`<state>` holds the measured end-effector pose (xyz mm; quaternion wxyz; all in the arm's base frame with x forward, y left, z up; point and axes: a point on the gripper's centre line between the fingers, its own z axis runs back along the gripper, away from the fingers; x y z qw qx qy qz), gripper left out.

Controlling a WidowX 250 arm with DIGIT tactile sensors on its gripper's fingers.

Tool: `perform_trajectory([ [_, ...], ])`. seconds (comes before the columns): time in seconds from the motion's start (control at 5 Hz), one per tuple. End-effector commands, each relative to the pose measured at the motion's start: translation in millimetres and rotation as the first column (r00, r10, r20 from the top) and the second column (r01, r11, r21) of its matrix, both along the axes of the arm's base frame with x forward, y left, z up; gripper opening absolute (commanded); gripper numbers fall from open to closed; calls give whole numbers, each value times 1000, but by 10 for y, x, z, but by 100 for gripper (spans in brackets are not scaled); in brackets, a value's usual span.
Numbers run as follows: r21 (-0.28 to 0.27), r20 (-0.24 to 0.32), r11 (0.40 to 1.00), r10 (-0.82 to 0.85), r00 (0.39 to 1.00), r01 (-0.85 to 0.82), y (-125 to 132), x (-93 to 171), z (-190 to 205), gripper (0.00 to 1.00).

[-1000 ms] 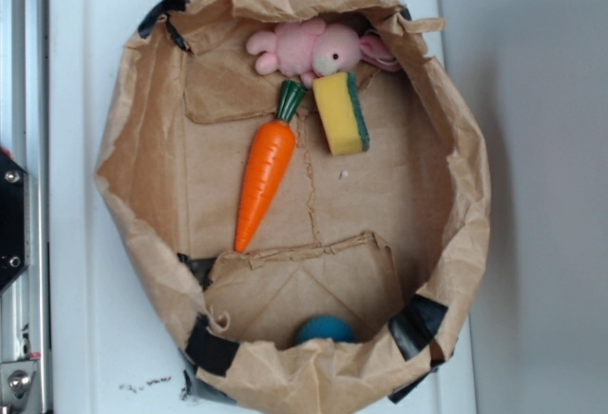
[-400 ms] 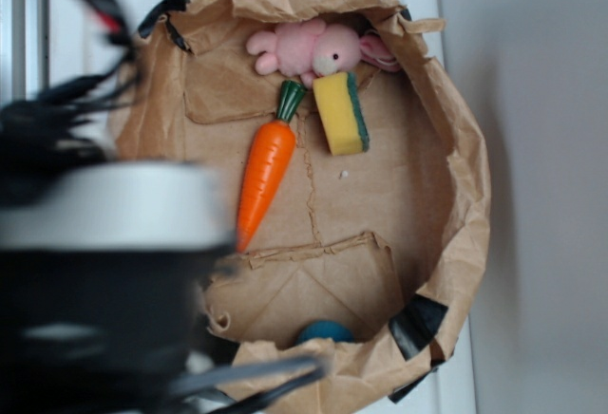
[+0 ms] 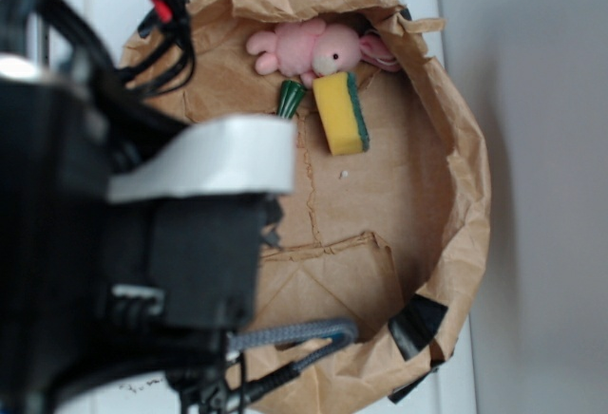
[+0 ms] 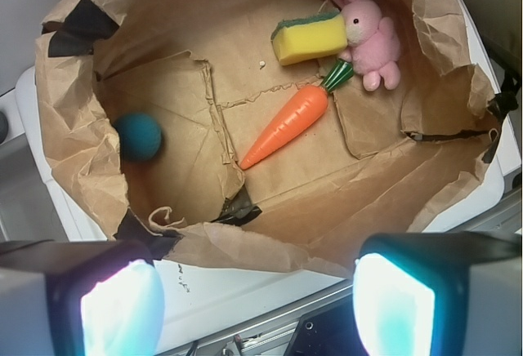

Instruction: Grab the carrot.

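A WidowX arm [image 3: 142,243] is looming over a crumpled brown paper bag [image 4: 73,168] sitting on a white counter [image 4: 245,291], with its gripper [image 4: 257,307] hanging above the bag's near rim, jaws standing wide apart and holding nothing. The wrist view is showing the target plainly: the orange toy carrot [image 4: 288,125] is lying flat on the bag's floor, tip pointing toward the camera and green stem cap pointing toward a pink plush bunny [image 4: 369,33]. A yellow-and-green sponge [image 4: 310,37] is resting just beside the stem end, against the bunny's face, while a teal ball [image 4: 137,135] is sitting well apart by the bag's left wall. In the exterior view the arm is hiding nearly all of the carrot, leaving only the stem cap [image 3: 290,99] showing.

The risks ahead appear to be several. The jaws are not yet lined up across the carrot's body, so a descent without turning could be pushing the glossy cone aside or letting it squirt out. A grab near the stem could be catching the sponge or bunny instead, and the bag's raised, floppy walls could be snagging the arm on its way down.
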<state>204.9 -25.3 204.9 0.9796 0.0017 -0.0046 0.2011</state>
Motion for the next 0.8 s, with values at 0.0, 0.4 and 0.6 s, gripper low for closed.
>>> perform_trajectory([
  [0.0, -51, 110, 995, 86, 990, -81, 170, 390, -338, 100],
  [0.4, 22, 222, 958, 273, 936, -284, 456, 956, -1119, 100],
  [0.6, 67, 172, 966, 234, 957, -248, 530, 893, -1400, 100],
])
